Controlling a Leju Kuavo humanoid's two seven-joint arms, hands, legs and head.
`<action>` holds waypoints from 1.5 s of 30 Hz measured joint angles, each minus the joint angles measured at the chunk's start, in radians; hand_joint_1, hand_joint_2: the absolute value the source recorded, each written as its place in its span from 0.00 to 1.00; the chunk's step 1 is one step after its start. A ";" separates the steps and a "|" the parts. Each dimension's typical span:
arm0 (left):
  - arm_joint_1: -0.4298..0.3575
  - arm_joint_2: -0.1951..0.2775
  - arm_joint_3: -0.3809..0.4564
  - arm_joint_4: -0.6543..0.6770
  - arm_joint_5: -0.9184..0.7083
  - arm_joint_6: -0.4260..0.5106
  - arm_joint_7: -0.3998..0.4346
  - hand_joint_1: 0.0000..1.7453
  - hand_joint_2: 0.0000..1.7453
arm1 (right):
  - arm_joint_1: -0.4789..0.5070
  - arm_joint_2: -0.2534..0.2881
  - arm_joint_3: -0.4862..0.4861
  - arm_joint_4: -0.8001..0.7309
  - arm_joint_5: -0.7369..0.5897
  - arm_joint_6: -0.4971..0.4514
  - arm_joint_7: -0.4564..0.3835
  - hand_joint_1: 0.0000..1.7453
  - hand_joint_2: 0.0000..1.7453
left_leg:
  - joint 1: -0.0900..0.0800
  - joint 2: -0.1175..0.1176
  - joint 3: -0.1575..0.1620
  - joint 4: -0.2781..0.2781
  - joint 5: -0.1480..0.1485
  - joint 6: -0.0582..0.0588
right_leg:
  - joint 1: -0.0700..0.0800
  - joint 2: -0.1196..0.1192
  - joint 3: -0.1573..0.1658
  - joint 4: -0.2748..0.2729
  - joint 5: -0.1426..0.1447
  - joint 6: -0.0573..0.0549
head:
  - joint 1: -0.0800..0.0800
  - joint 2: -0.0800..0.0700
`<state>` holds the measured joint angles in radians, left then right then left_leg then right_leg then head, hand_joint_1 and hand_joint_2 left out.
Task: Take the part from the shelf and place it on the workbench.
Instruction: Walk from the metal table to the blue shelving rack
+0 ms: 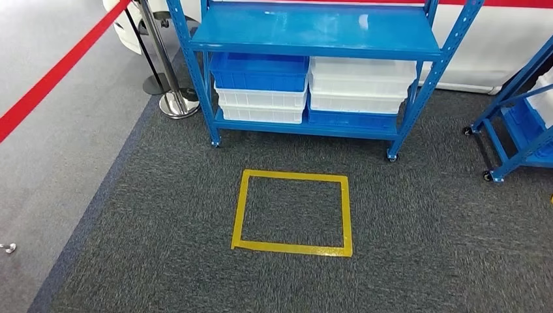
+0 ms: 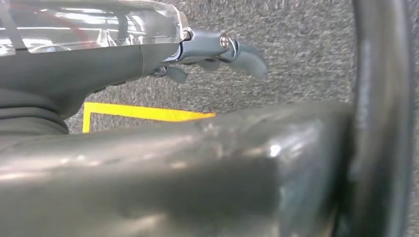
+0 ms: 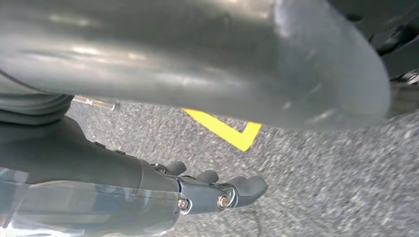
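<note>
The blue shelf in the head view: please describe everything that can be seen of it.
The blue shelf is a metal-looking rack with perforated upright posts and glossy flat boards. It stands upright on small casters on the dark grey carpet, behind the yellow tape square. Its upper board is bare and reflects light. The lower board carries two stacks of plastic bins: blue over white ones at the left, white ones over blue at the right. No part can be made out in them.

Taped square on carpet — shelf behind it, bins inside
</note>
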<state>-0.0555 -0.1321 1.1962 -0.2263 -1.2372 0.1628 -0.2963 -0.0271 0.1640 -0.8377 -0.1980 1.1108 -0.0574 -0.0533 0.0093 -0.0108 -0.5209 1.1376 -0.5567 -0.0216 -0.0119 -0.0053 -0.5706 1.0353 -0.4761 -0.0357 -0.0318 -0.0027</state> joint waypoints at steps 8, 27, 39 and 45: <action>0.012 0.000 0.000 0.000 -0.008 0.000 0.013 0.00 0.00 | 0.001 0.002 -0.006 0.001 -0.009 0.011 0.002 0.00 0.00 | -0.002 -0.013 -0.106 -0.048 0.086 0.006 | 0.002 0.020 0.080 -0.001 -0.067 0.008 | 0.000 0.000; 0.015 -0.004 0.001 0.000 -0.012 0.000 0.024 0.00 0.00 | -0.007 0.006 -0.018 0.002 -0.001 0.003 0.005 0.00 0.00 | -0.015 0.008 0.060 -0.115 0.018 0.023 | 0.008 -0.012 -0.048 0.016 0.017 0.016 | 0.000 0.000; 0.022 -0.004 0.002 0.000 -0.020 0.000 0.026 0.00 0.00 | 0.000 0.008 -0.022 0.002 0.003 0.001 0.013 0.00 0.00 | -0.004 -0.007 -0.099 -0.055 0.084 0.008 | 0.001 0.030 0.084 0.001 -0.079 0.011 | 0.000 0.000; 0.016 -0.004 0.003 0.000 -0.020 0.001 0.024 0.00 0.00 | -0.004 0.010 -0.023 0.003 0.003 0.001 0.014 0.00 0.00 | -0.009 0.005 -0.034 -0.123 0.098 0.054 | -0.002 0.028 0.069 0.086 -0.085 0.047 | 0.000 0.000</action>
<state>-0.0394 -0.1360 1.1994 -0.2262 -1.2570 0.1634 -0.2719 -0.0313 0.1743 -0.8607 -0.1953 1.1135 -0.0568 -0.0390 0.0005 -0.0062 -0.5547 1.0146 -0.4591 0.0322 -0.0140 0.0225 -0.5011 1.1211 -0.5613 0.0115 -0.0314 -0.0027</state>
